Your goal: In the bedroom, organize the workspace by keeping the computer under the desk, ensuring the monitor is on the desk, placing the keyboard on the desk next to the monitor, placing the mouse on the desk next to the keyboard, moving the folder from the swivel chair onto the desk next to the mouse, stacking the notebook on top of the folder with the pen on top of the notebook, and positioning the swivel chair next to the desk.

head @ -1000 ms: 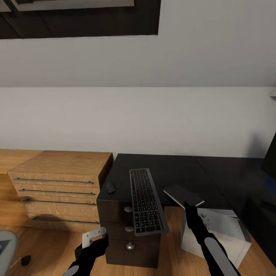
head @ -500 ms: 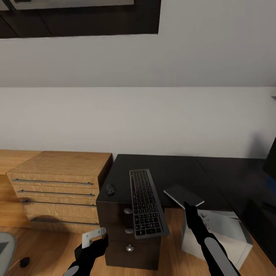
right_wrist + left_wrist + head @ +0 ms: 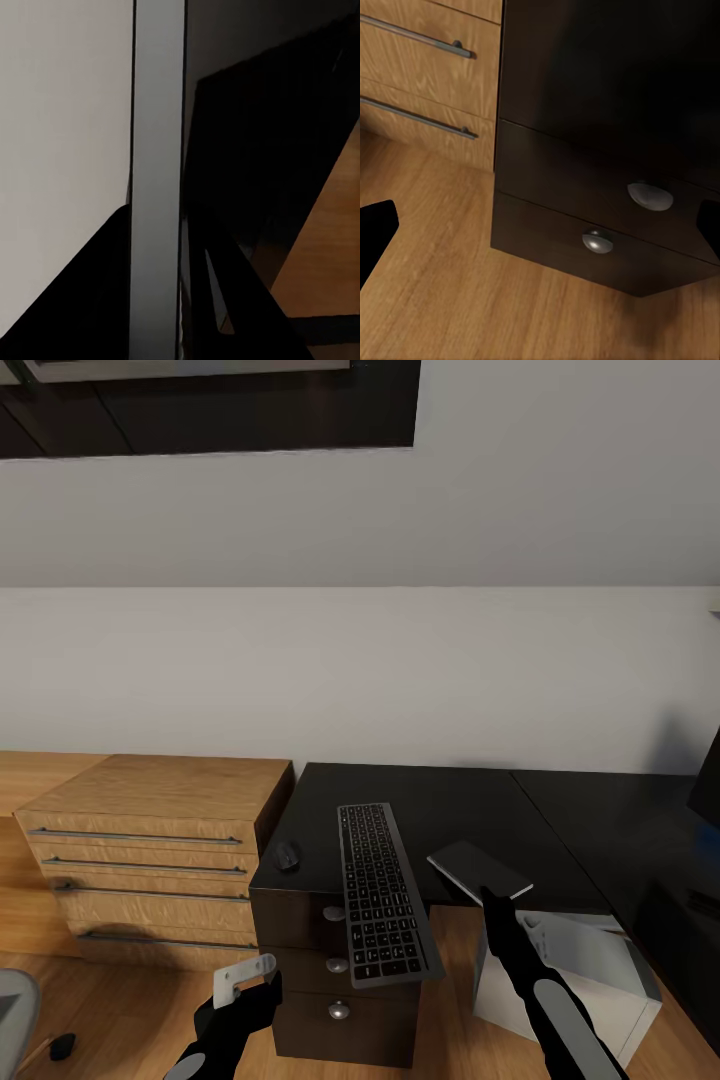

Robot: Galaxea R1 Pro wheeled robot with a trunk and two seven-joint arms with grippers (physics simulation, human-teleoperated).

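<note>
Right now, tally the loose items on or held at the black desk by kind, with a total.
keyboard: 1
mouse: 1
notebook: 1, at the right gripper, over the desk edge
Total: 3

A home room set up as a workspace — a black-topped desk with round-knobbed drawers carries a slim grey keyboard and small black mouse, beside a light-wood drawer chest on wooden flooring — walls plain white.

Blk desk, silver-grey keyboard (dark keys), light-wood chest
</note>
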